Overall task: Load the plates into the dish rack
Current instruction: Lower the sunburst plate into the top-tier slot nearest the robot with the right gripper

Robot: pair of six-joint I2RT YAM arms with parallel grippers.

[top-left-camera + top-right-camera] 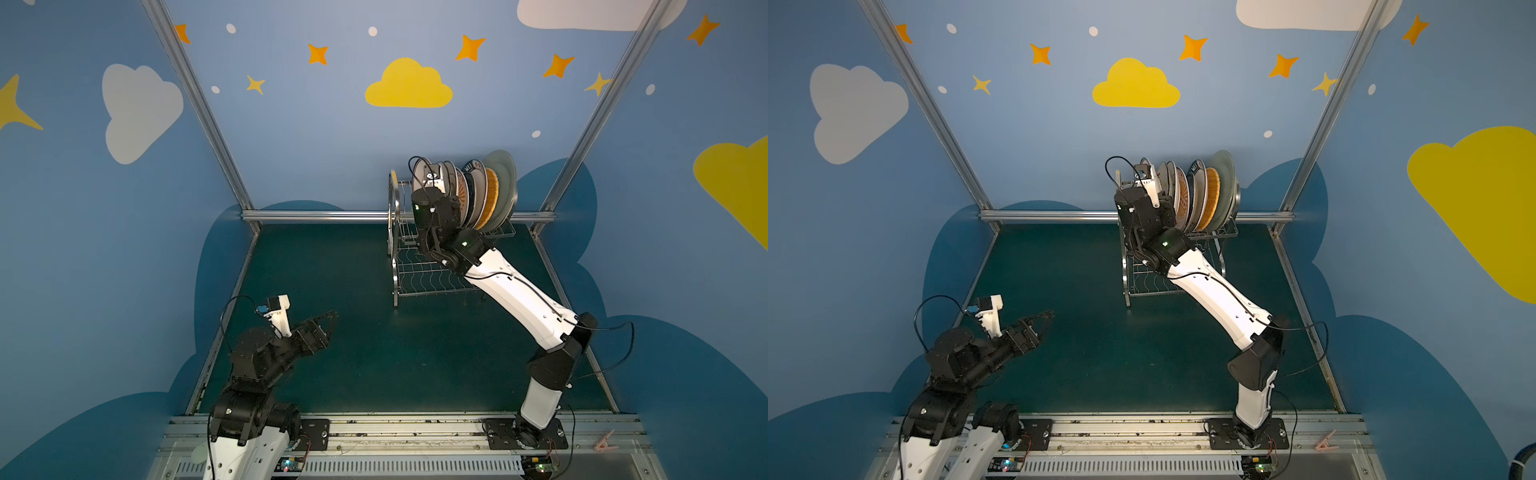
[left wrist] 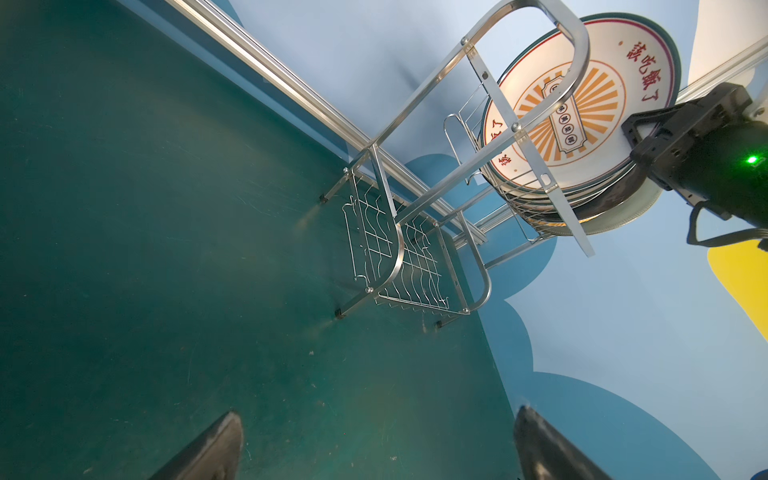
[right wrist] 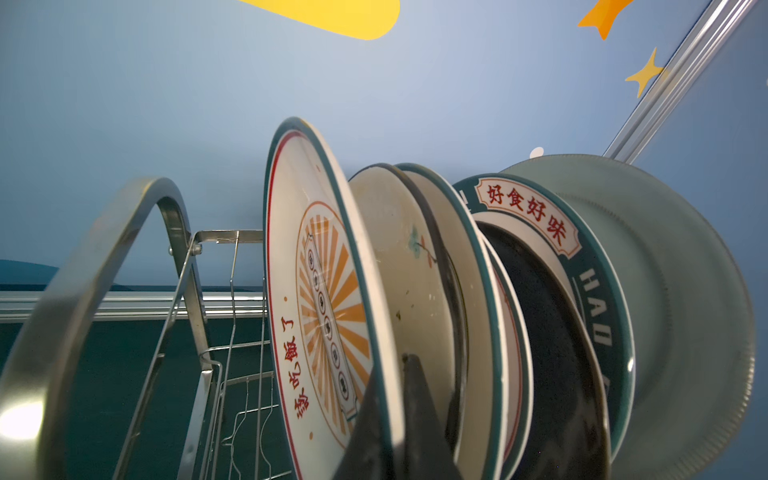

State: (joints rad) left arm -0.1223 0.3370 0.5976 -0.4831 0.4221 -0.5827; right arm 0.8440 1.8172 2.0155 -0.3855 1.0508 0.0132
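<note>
The steel dish rack (image 1: 399, 266) (image 1: 1126, 266) stands at the back right of the green table. Several plates (image 1: 478, 195) stand on edge in its upper tier. In the right wrist view they run from an orange-sunburst plate (image 3: 328, 291) past a cream floral one (image 3: 399, 257), a black one (image 3: 548, 324) and a teal-rimmed one (image 3: 594, 266) to a pale green one (image 3: 665, 270). My right gripper (image 3: 392, 370) is shut on the sunburst plate's rim, one finger on each face. My left gripper (image 1: 328, 318) (image 2: 380, 413) hovers open and empty over the table's left.
The rack's wavy-wire lower shelf (image 1: 428, 278) holds nothing. Its curved end frame (image 3: 83, 249) rises just left of the held plate. An aluminium rail (image 1: 316, 215) runs along the table's back edge. A pink clothespin (image 1: 604, 442) lies on the front rail at the right.
</note>
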